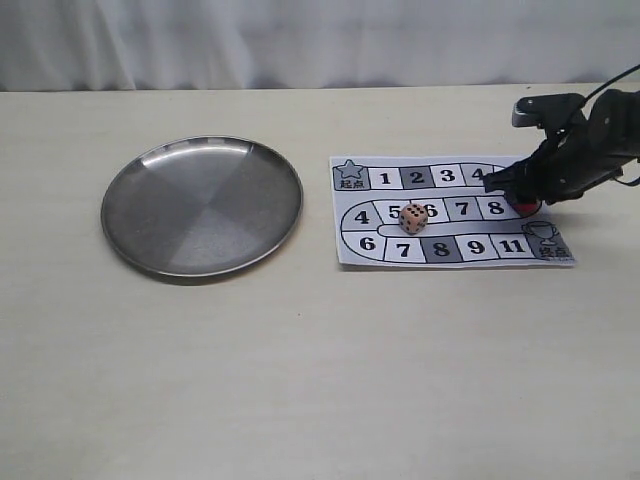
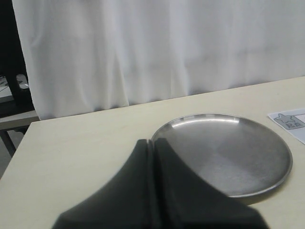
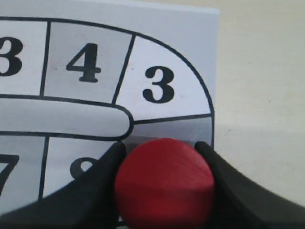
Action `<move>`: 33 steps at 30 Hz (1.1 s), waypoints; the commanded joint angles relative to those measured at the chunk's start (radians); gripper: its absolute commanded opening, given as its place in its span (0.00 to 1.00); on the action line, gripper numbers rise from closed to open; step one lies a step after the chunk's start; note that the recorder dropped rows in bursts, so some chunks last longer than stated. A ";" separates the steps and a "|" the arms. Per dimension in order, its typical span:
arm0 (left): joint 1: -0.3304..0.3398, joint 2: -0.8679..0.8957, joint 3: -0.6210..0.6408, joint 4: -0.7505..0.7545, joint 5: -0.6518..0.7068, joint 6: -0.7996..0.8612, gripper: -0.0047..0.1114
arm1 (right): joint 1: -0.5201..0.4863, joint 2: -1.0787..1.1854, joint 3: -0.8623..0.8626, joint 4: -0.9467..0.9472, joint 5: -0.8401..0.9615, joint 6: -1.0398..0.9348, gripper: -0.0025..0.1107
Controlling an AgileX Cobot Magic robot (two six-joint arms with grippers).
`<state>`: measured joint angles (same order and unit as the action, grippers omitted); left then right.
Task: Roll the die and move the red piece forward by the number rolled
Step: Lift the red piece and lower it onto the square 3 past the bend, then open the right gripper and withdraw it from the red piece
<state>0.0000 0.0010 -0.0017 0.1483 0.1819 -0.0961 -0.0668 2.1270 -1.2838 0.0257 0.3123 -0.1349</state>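
Red piece [image 3: 164,186] sits pinched in right jaws at frame right on board [image 1: 476,248]; left jaws pressed together.

The paper board [image 1: 452,258] carries black numbers in squares. One row reads 1, 2, 3, 4 up to the right gripper [image 1: 522,200]. The next reads 4, 5, 6, 7, 8 and ends at the gripper. The third, passing on the gripper's camera side, reads 6, 7, 8, 9, 11. Just ahead of the fingertips stand 3 and 4. The star [image 1: 349,169] square, farthest from the gripper, says 起点. The characters under the trophy [image 1: 543,234] beside the gripper are blurred.
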 commanded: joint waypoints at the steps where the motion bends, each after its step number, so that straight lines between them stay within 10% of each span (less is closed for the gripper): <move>1: -0.001 -0.001 0.002 -0.004 -0.009 -0.002 0.04 | -0.005 0.017 0.009 -0.003 -0.003 0.002 0.06; 13: -0.001 -0.001 0.002 -0.004 -0.009 -0.002 0.04 | -0.005 0.017 0.009 -0.003 -0.011 0.064 0.08; 25: -0.001 -0.001 0.002 -0.004 -0.009 -0.002 0.04 | -0.005 -0.089 0.006 -0.003 -0.031 0.135 0.77; 29: -0.001 -0.001 0.002 -0.004 -0.009 -0.002 0.04 | -0.005 -0.276 0.006 -0.003 -0.026 0.128 0.65; 33: -0.001 -0.001 0.002 -0.004 -0.009 -0.002 0.04 | -0.005 -0.507 0.011 -0.003 -0.004 0.123 0.22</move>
<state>0.0000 0.0010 -0.0017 0.1483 0.1819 -0.0961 -0.0668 1.7735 -1.2782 0.0257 0.2952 -0.0078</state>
